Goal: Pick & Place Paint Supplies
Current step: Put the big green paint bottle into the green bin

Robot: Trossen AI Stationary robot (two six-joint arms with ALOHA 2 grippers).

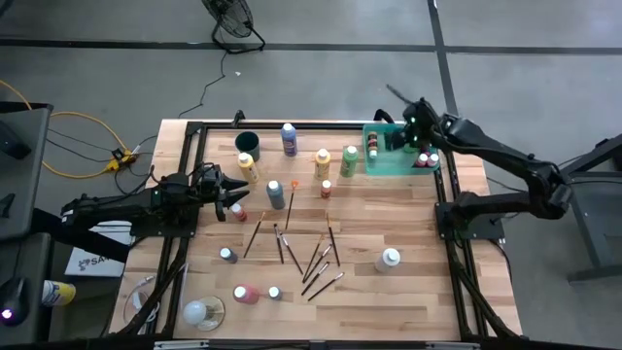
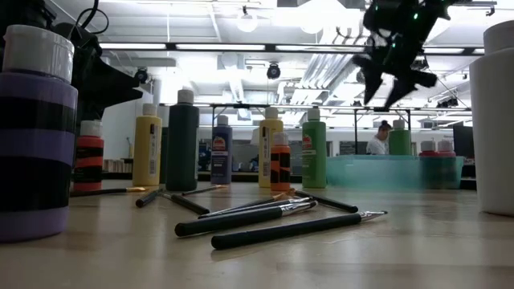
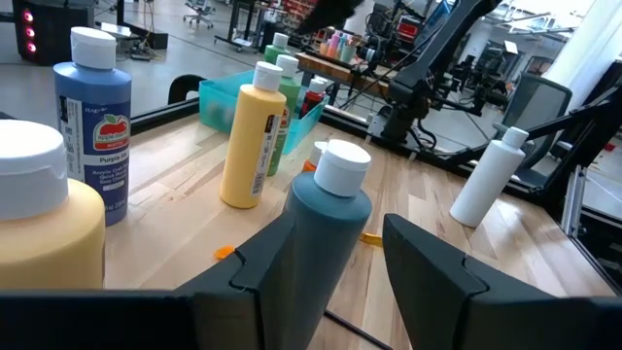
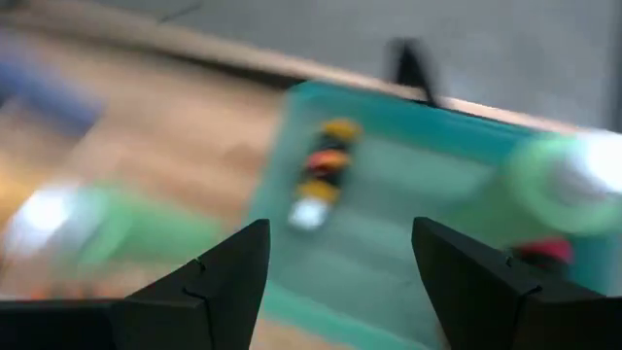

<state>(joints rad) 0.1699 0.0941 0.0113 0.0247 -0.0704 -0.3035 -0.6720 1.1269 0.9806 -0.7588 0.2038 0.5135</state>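
Observation:
Paint bottles stand on the wooden table: a dark teal one (image 1: 276,194), two yellow (image 1: 248,165) (image 1: 322,163), a blue one (image 1: 289,139), a green one (image 1: 349,161). A white bottle (image 1: 389,259) stands near the right. Several thin brushes (image 1: 316,258) lie at the middle. The green tray (image 1: 389,165) at the far right holds a few small bottles (image 4: 326,170). My right gripper (image 4: 342,233) hovers open above the tray, pointing down at a slant, with nothing between its fingers. My left gripper (image 3: 340,243) stands open and level at the left, just short of the teal bottle (image 3: 326,224).
A dark round cup (image 1: 247,142) stands at the far left of the table. A pink bottle (image 1: 245,293) and other small bottles stand near the front edge. A dark frame rail (image 1: 292,124) runs around the table. Bare wood lies at the front right.

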